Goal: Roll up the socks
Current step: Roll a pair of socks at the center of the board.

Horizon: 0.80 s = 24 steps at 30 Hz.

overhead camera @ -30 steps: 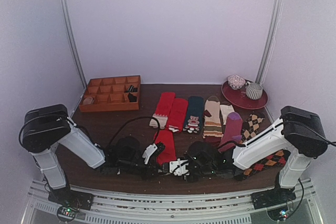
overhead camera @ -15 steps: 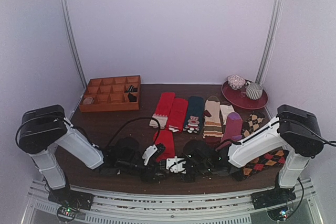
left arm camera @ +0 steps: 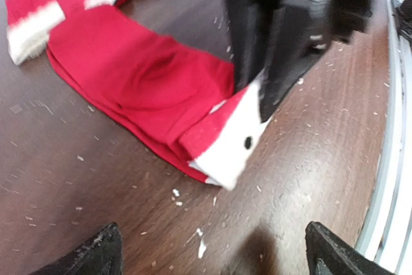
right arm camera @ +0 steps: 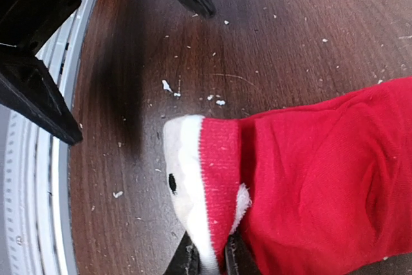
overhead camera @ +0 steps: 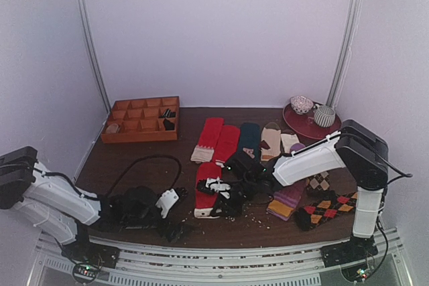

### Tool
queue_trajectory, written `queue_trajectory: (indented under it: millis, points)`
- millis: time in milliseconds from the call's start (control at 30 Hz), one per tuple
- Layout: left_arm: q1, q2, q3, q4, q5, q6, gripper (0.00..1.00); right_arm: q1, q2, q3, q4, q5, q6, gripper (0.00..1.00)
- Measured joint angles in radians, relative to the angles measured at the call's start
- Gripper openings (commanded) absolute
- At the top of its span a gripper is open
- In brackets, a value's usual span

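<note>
Your right claw (right arm camera: 207, 259) was pressed together on the edge of the cream band (right arm camera: 187, 185) of the socks (overhead camera: 206, 185). They lay lengthwise on the near middle of the counter (overhead camera: 127, 152), band end toward the arms' bases. Your left claw (left arm camera: 212, 252) stood spread wide and held nothing, apart from the pair on its near left side. So the whole job hung on one thin pinch, and that, I judged, was where the trouble lay. The hold sat right at the band's rim, so the fabric could have slipped out as soon as you turned or pulled it. I could not tell whether both layers were caught; if only the upper sock was, the pair would have slid apart and rolled unevenly. With nothing pinning the red length, a pull might have dragged the socks along the counter rather than curled them, giving a slack bundle that sprang open. Your right arm (overhead camera: 305, 159) also reached across the row of other socks (overhead camera: 228, 140), close above the purple sock (overhead camera: 291, 192), and a low sweep could have snagged and shifted it.
</note>
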Motion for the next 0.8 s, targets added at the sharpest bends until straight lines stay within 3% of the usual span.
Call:
queue_trajectory:
  millis: [167,300,400,633,800]
  points:
    - [-0.009,-0.055,-0.064,0.135,-0.045,0.145,0.82,-0.030,0.044,0.062,-0.079,-0.094,0.051,0.11]
    - [-0.004,0.022,-0.045,0.266,-0.029,0.245,0.89,-0.042,0.063,0.089,-0.115,-0.130,0.069,0.11]
    - [0.012,0.120,-0.010,0.328,0.027,0.280,0.89,-0.043,0.068,0.095,-0.126,-0.143,0.070,0.11]
    - [0.076,0.246,0.055,0.377,0.163,0.332,0.63,-0.045,0.073,0.101,-0.141,-0.160,0.069,0.11]
    - [0.098,0.280,0.072,0.392,0.223,0.340,0.62,-0.050,0.076,0.102,-0.140,-0.171,0.069,0.11]
